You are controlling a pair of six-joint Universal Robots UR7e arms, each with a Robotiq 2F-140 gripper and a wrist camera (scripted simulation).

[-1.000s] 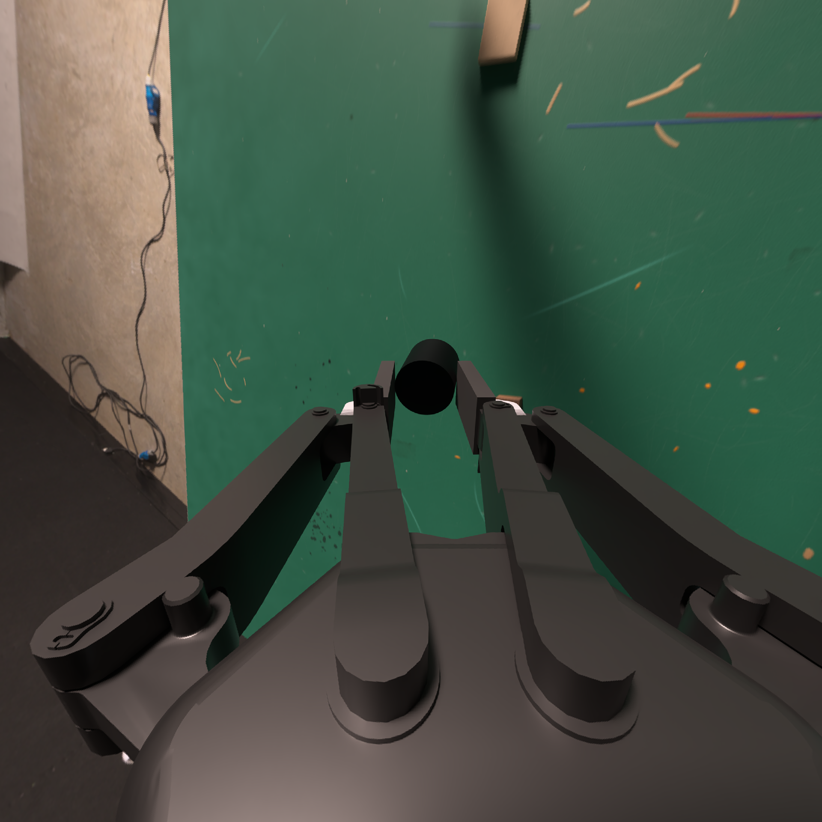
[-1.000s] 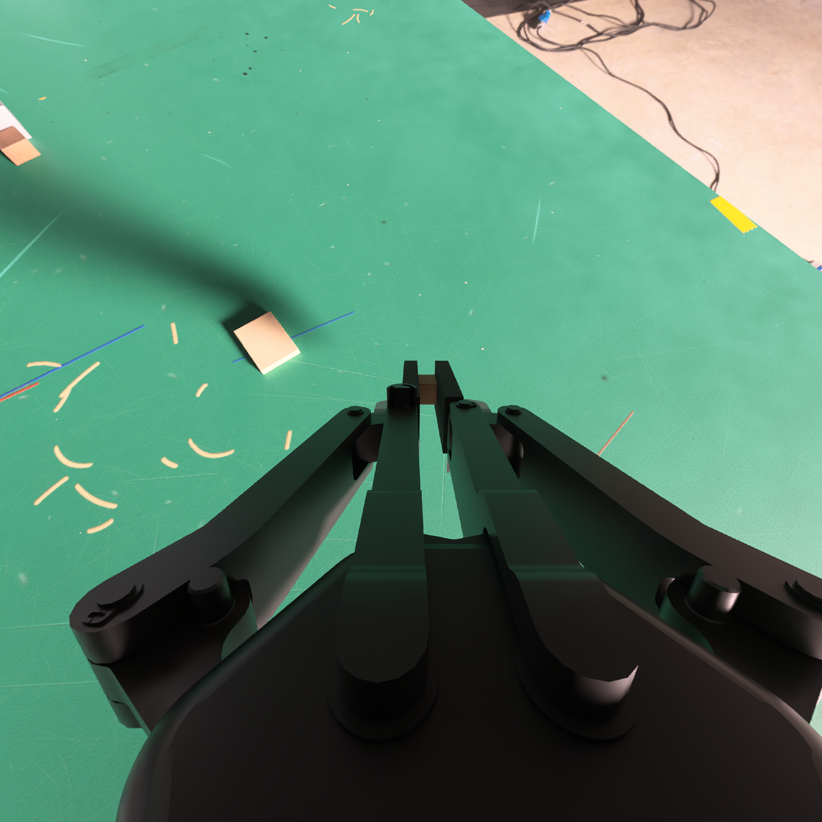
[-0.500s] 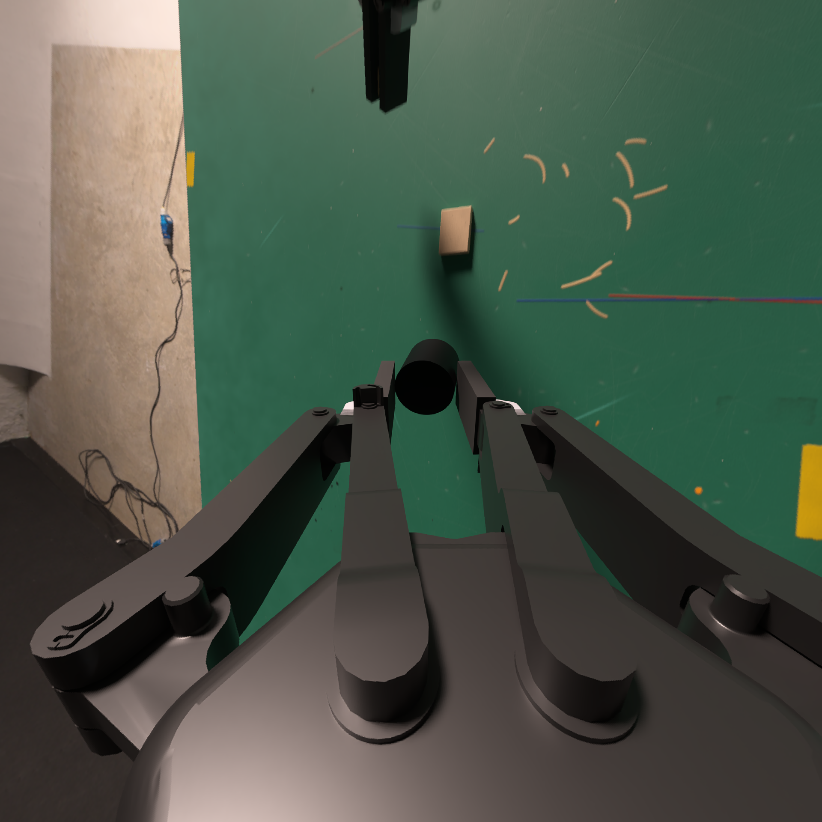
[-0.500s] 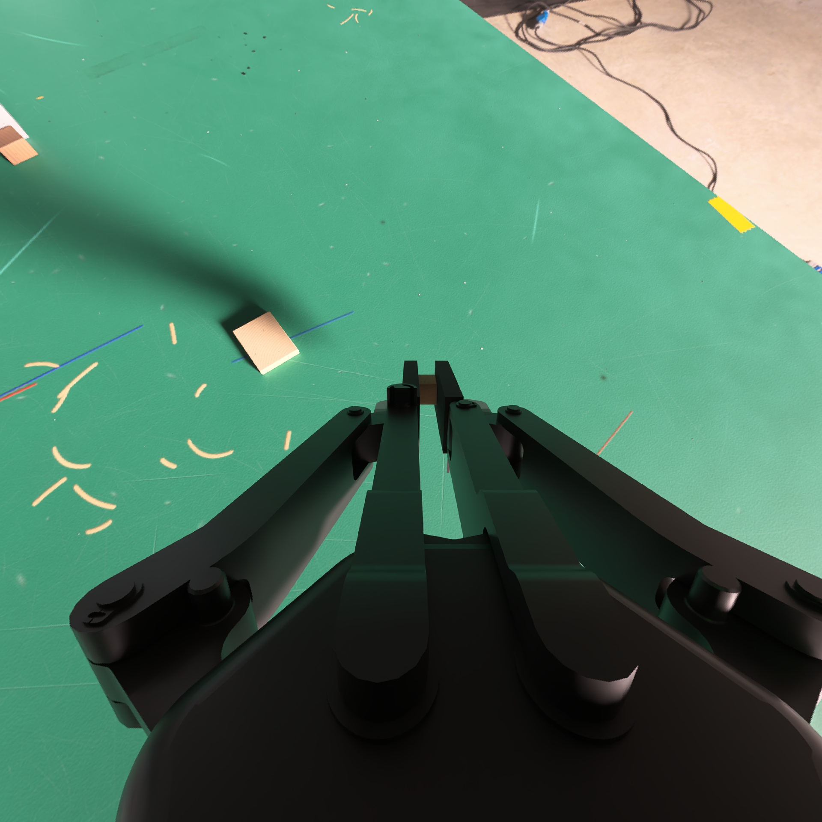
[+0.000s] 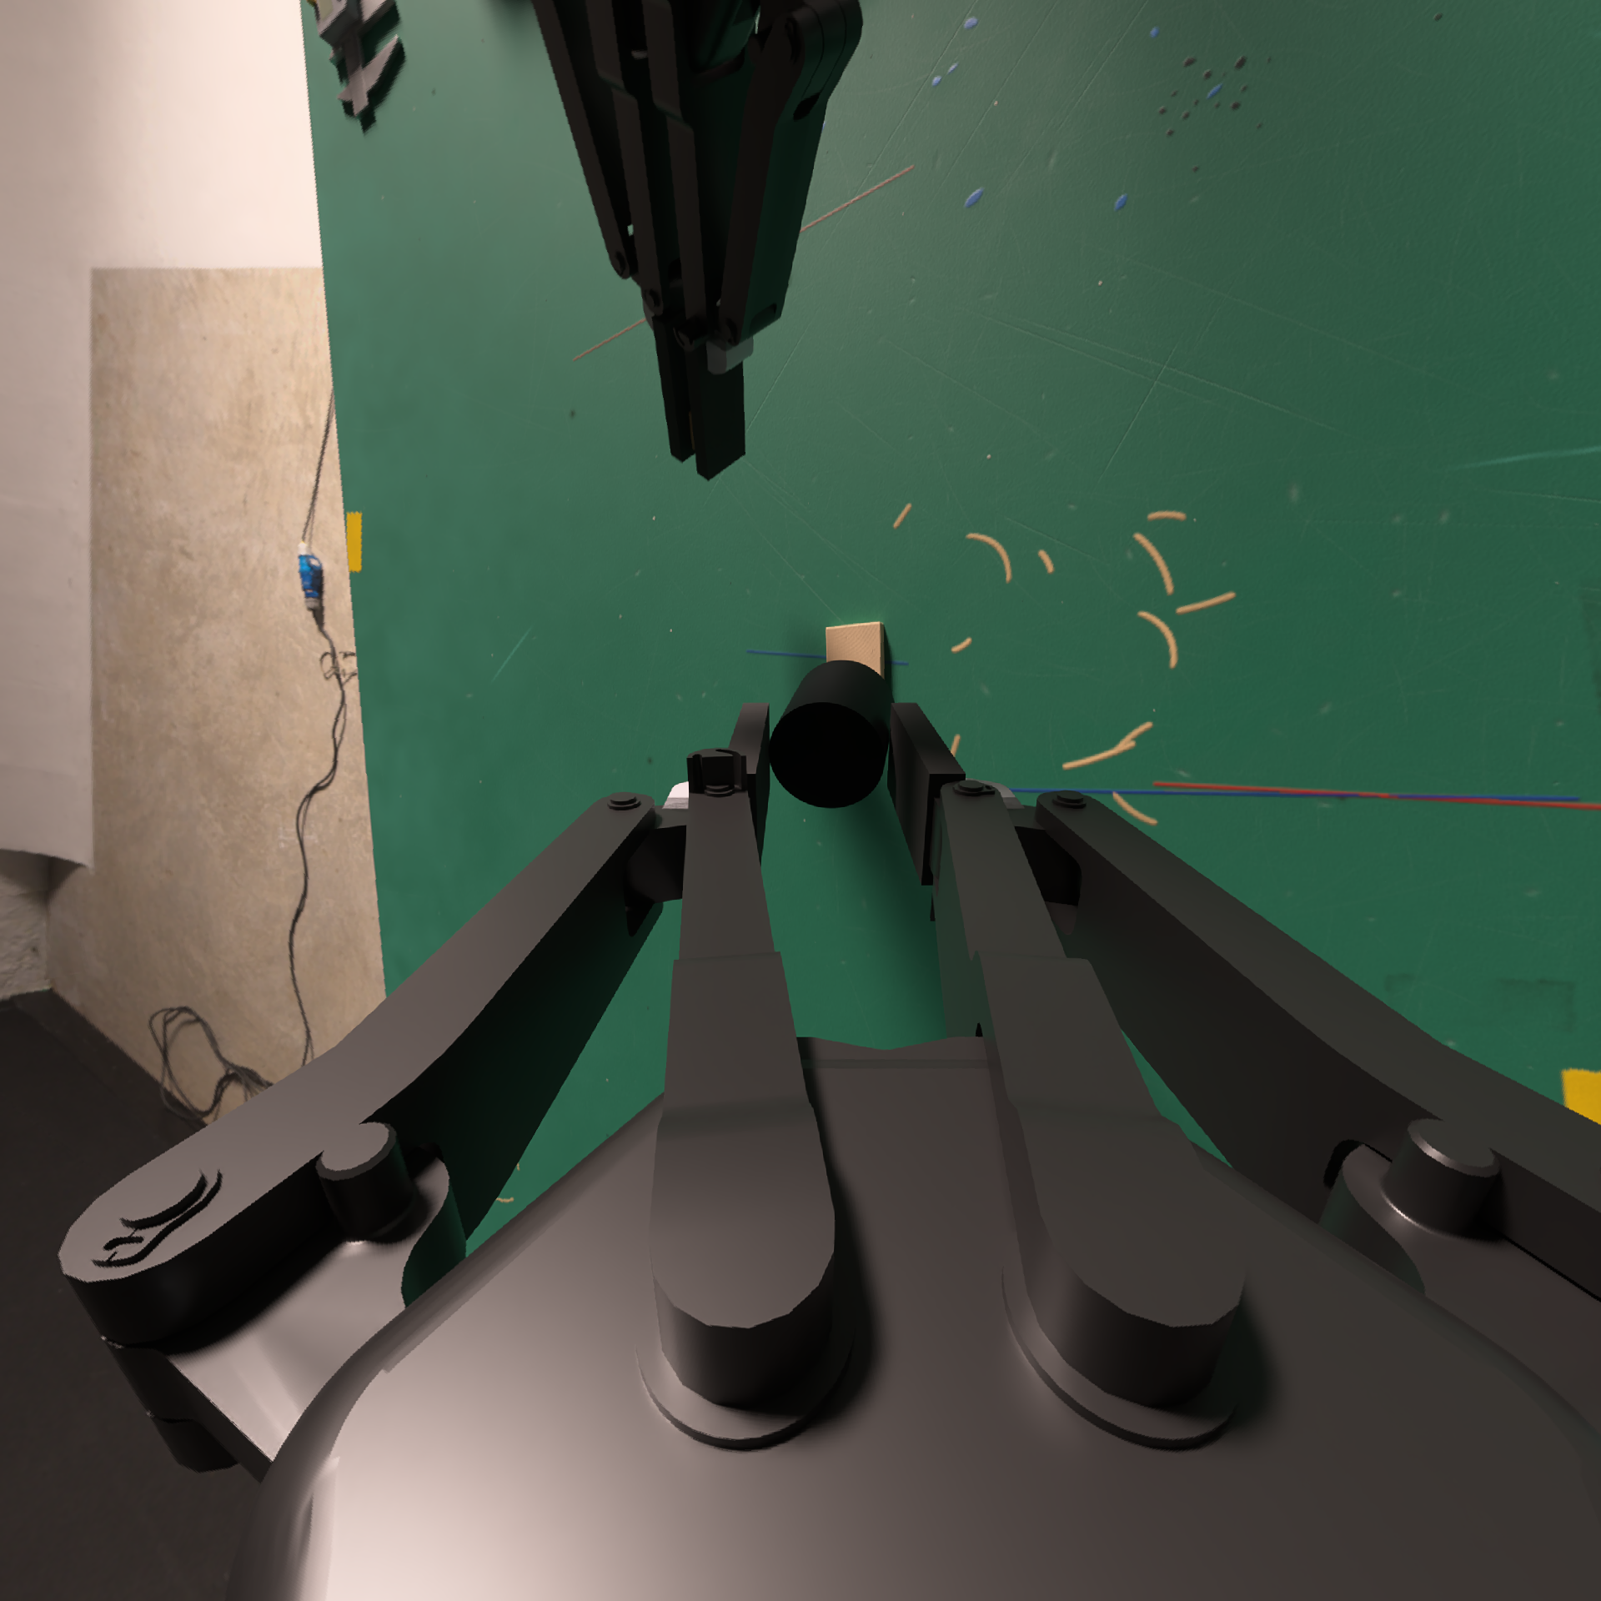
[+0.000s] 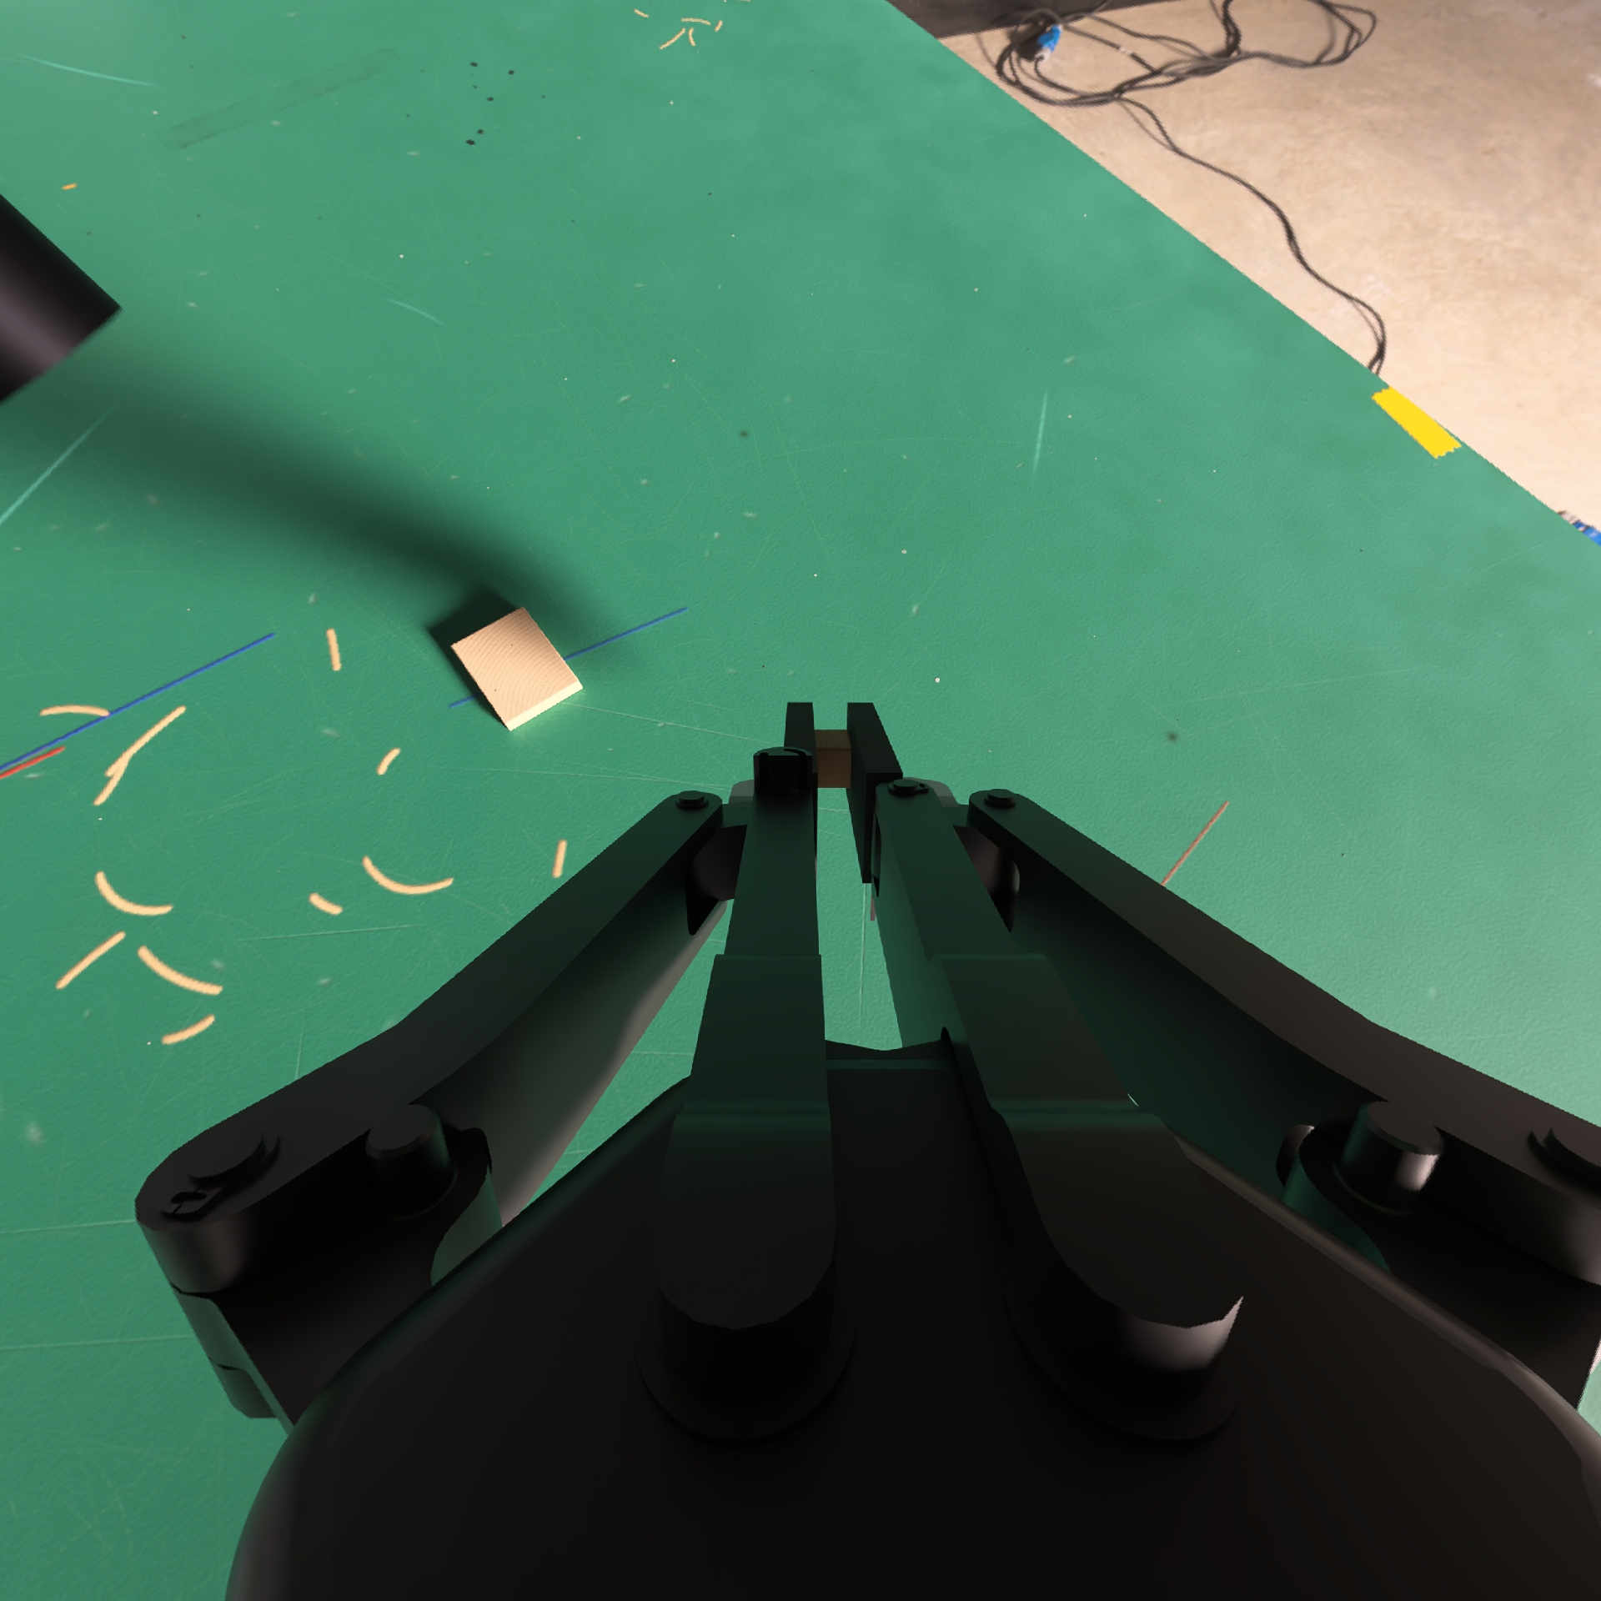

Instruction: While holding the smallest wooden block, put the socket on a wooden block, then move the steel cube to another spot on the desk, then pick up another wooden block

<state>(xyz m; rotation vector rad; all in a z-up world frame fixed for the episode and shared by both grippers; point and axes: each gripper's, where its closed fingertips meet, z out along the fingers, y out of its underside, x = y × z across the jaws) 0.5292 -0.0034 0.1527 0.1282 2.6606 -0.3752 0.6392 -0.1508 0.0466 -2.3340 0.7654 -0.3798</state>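
My left gripper [image 5: 830, 736] is shut on a black cylindrical socket [image 5: 830, 749] and holds it above the green desk [image 5: 1213, 390]. A flat pale wooden block [image 5: 855, 645] lies on the desk just beyond the socket, partly hidden by it. The same block [image 6: 517, 665] lies left of my right gripper [image 6: 833, 736], which is shut on a tiny brown wooden block [image 6: 833, 759] above the desk. The right gripper also hangs at the top of the left wrist view [image 5: 706, 446]. The steel cube is not in view.
The desk's edge [image 5: 342, 693] runs along the left of the left wrist view, with floor and cables [image 5: 303, 832] beyond it. In the right wrist view a dark object [image 6: 39, 294] enters at the far left edge, and cables [image 6: 1213, 104] lie on the floor.
My left gripper has carried the socket across the desk towards the flat wooden block, which now sits just behind it. The right gripper has held still with its small block.
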